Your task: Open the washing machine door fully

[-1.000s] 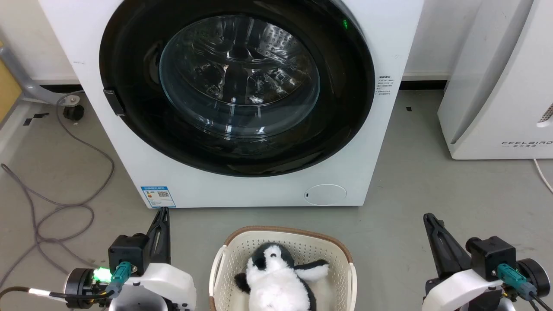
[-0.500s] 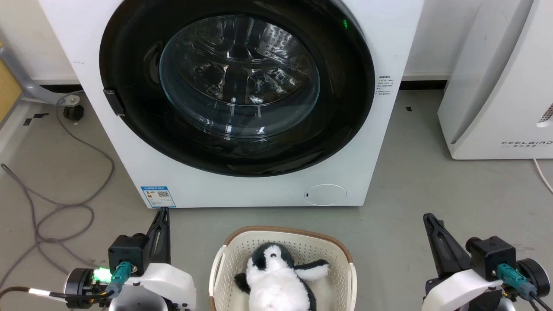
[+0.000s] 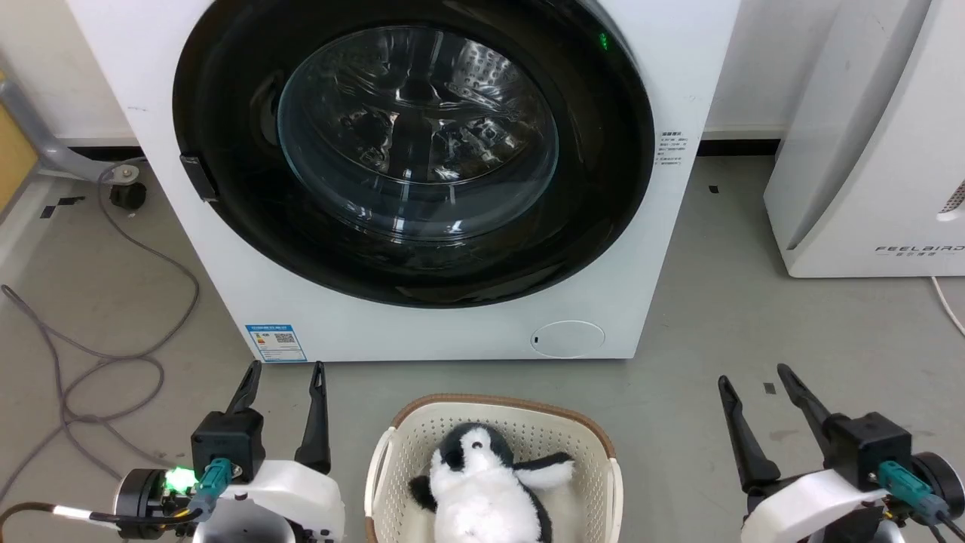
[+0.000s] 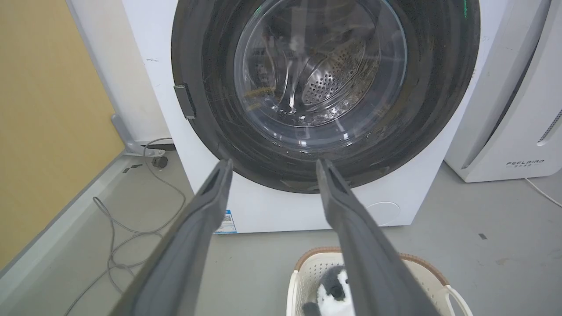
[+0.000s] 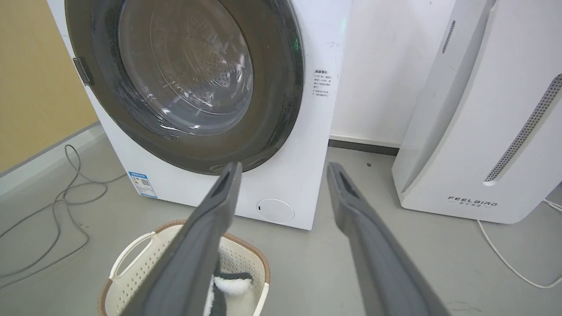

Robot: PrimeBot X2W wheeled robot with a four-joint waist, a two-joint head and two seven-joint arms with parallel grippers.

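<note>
The washing machine door [image 3: 226, 151] [image 4: 210, 79] [image 5: 276, 87] is a big round glossy black ring with a bulging glass bowl [image 3: 418, 132]. It lies flat against the white machine front [image 3: 422, 332], with a small dark latch tab [image 3: 198, 177] on its left edge. My left gripper [image 3: 285, 368] [image 4: 272, 164] is open, low at the lower left, well short of the machine. At the lower right, my right gripper [image 3: 754, 373] [image 5: 284, 166] is also open. Nothing sits between either pair of fingers.
A cream basket [image 3: 407, 437] [image 5: 131, 263] holding a black-and-white plush penguin [image 3: 482, 483] stands on the floor between the grippers. Grey cables [image 3: 98, 362] loop on the floor at left. A white appliance [image 3: 867, 151] stands right of the machine.
Both grippers have gone from shut to open, their fingers now spread apart. The door and basket have not moved.
</note>
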